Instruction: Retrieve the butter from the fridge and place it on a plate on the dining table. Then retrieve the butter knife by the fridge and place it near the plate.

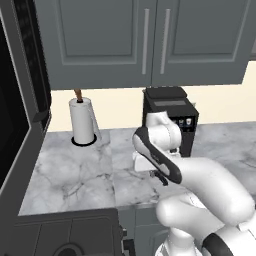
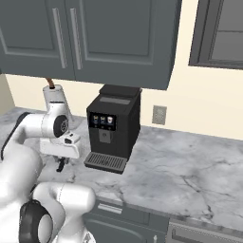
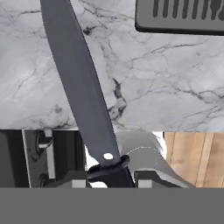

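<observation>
The butter knife (image 3: 83,87) is long, slim and dark, and runs from the marble counter (image 3: 175,96) back over its front edge. Its handle end sits between the fingertips of my gripper (image 3: 108,181). The jaws stand narrow, one on each side of the handle, with a thin gap still showing. From the base views my gripper (image 1: 161,178) (image 2: 60,165) points down at the counter's front edge, just in front of the coffee machine. A dark microwave hangs at the far left. Butter, plate and dining table are out of view.
A black coffee machine (image 1: 170,120) (image 2: 114,128) stands right behind the gripper, its drip tray (image 3: 179,17) close by. A paper towel roll (image 1: 82,122) (image 2: 54,102) stands at the back left. Grey wall cabinets (image 1: 145,40) hang above. Bare marble (image 2: 190,171) stretches right.
</observation>
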